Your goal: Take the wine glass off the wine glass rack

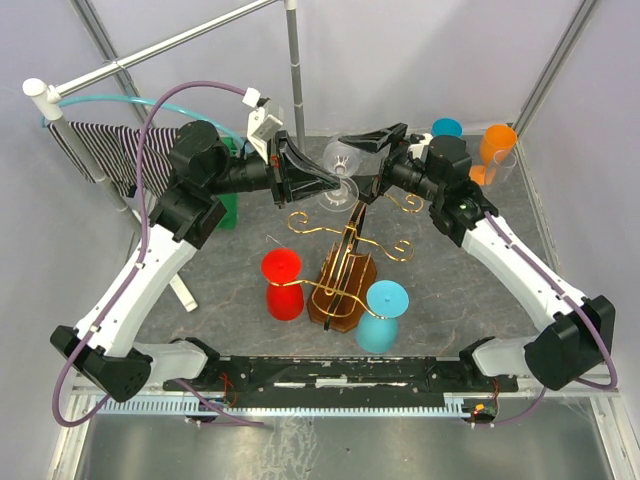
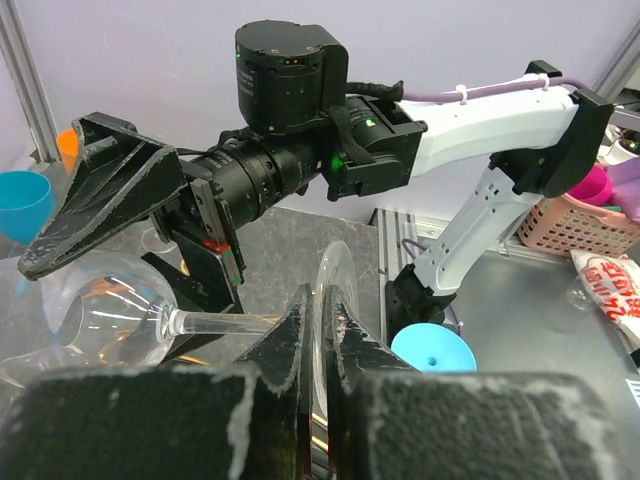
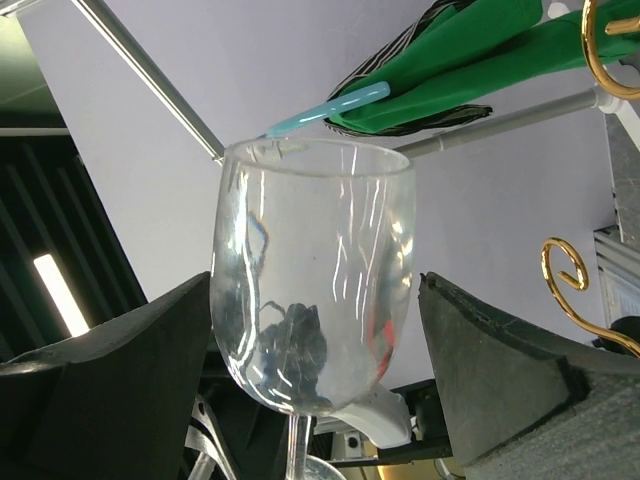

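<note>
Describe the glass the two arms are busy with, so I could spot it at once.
Find the gold wire rack in the middle of the table. Just behind it, the wine glass lies sideways in the air between the left arm's fingers and the right arm's fingers. Unlike the red glass and blue glass flanking the rack, it is clear and colourless.

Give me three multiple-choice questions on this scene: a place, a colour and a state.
1. Where is the bowl of the clear wine glass? A between the right fingers; B on the table; C in a basket.
2. What is beside the wine glass rack? A red glass and light blue glass; B two green glasses; C two black mugs.
3. The left fingers are: A wide open; B shut on the glass's foot; C hidden.
Answers: A, fingers flank the bowl; A, top view shows both; B, foot pinched between them.
</note>
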`<state>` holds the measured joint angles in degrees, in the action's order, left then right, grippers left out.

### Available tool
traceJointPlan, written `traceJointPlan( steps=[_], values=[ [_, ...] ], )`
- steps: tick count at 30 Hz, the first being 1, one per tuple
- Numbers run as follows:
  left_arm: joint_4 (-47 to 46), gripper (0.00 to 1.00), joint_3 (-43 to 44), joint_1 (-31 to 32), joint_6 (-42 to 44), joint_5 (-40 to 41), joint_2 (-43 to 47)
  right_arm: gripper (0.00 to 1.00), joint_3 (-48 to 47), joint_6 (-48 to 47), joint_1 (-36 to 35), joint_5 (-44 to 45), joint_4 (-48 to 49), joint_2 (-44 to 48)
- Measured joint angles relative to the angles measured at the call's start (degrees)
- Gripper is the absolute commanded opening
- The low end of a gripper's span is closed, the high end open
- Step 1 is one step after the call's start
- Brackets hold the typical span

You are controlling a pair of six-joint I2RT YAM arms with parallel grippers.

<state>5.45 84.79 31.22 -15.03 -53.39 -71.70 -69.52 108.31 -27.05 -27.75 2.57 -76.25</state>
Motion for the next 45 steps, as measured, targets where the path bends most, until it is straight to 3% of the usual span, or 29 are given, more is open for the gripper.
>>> traceJointPlan(
  steps=[16,20,24,28,35,38,39,42,45],
  values=[
    [-1.3,0.03,-0.8,0.0,0.0,-0.5,0.0,0.73,0.0,2.9,-1.4,1.2,5.1,-2.5],
    [-1.8,0.03,-0.8,0.0,0.0,-0.5,0.1,0.75,0.0,3.0,-1.5,1.4,6.1,-2.5],
    [-2.4,0.03,-0.8,0.0,0.0,-0.6,0.1,0.85,0.0,3.3,-1.5,1.4,7.2,-2.6],
    [-2.7,0.03,-0.9,0.0,0.4,-0.7,0.2,0.85,0.0,4.9,-1.5,1.3,8.5,-2.7],
    [-3.1,0.03,-1.0,0.0,1.0,-0.6,0.2,0.71,0.0,7.0,-1.6,1.1,10.8,-3.8],
    [-3.1,0.2,-1.0,0.0,1.1,-0.5,0.2,0.68,0.0,7.1,-1.7,1.1,11.3,-3.8],
    [-3.1,0.38,-1.0,0.0,1.2,-0.5,0.3,0.68,0.0,7.1,-1.7,1.1,11.4,-3.8],
    [-2.5,0.72,-1.0,0.0,2.3,0.2,0.5,0.68,0.0,7.4,-2.1,1.0,12.1,-3.8],
    [-1.0,0.93,-1.2,0.0,2.7,0.9,0.8,0.68,0.0,7.3,-2.4,0.9,12.6,-3.8]
  ],
)
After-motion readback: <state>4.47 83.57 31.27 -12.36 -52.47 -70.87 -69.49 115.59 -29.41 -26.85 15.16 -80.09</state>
